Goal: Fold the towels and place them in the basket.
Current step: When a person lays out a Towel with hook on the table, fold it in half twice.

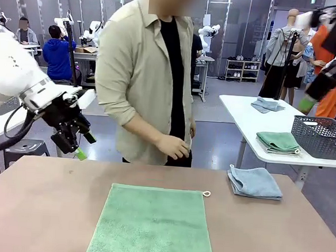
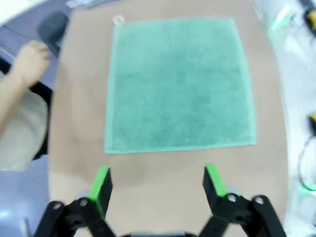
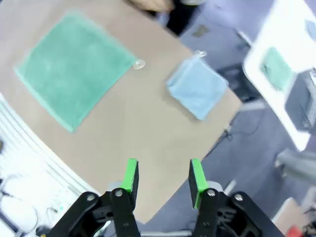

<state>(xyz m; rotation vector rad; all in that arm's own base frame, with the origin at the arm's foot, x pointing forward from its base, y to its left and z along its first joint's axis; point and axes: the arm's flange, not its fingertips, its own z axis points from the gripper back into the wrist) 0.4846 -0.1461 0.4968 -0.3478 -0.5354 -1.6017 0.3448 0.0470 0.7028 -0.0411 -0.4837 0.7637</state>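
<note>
Two empty jaws, left gripper (image 2: 157,171) wide, right gripper (image 3: 163,163) half-parted, with bare table (image 2: 79,108) bordering the green towel (image 2: 177,84) on every edge.

No readable text, labels, brands, numbers or signs in any view; blur and distance leave no print legible.

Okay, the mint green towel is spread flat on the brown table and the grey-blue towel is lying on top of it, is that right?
Not quite. The mint green towel is spread flat on the brown table, but the grey-blue towel lies beside it, not touching. The front view shows bare table between them.
</note>
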